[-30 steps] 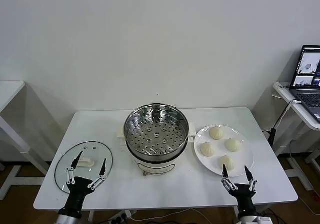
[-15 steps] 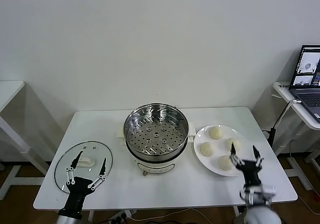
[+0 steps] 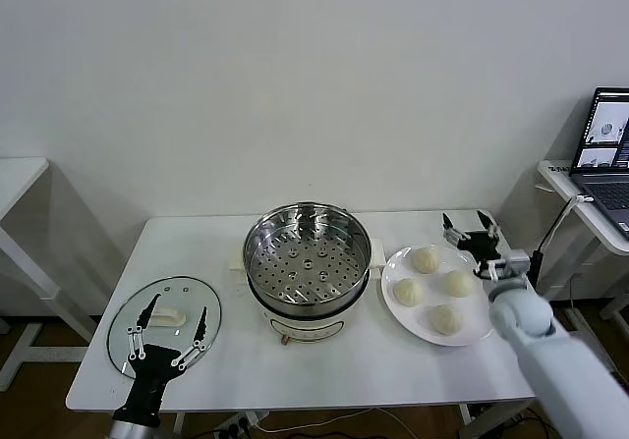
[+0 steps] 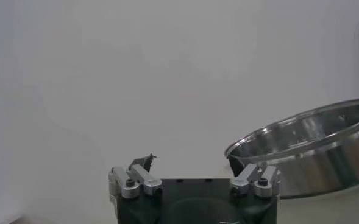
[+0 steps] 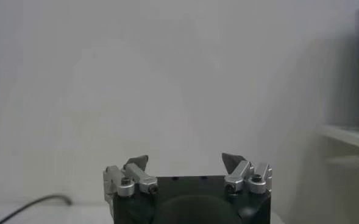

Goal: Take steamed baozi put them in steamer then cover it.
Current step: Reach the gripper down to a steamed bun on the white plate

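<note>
Four cream-white baozi lie on a white plate (image 3: 393,306) right of the steamer: one at the back (image 3: 425,259), one left (image 3: 407,291), one right (image 3: 458,283), one in front (image 3: 444,318). The steamer (image 3: 307,258) stands mid-table with its perforated tray bare; its rim also shows in the left wrist view (image 4: 313,131). The glass cover (image 3: 138,311) with a white handle (image 3: 168,316) lies flat at the front left. My right gripper (image 3: 468,225) is open and empty, raised behind the plate's far right edge. My left gripper (image 3: 174,319) is open and empty at the cover's near edge.
A white side table (image 3: 590,203) with an open laptop (image 3: 604,149) stands to the right, with a cable hanging from it. Another white table edge (image 3: 20,179) is at the far left. A white wall is behind the table.
My right arm has swung up from the table's front right edge, over the plate, to behind its far right side. The left arm, baozi and cover have not moved.
</note>
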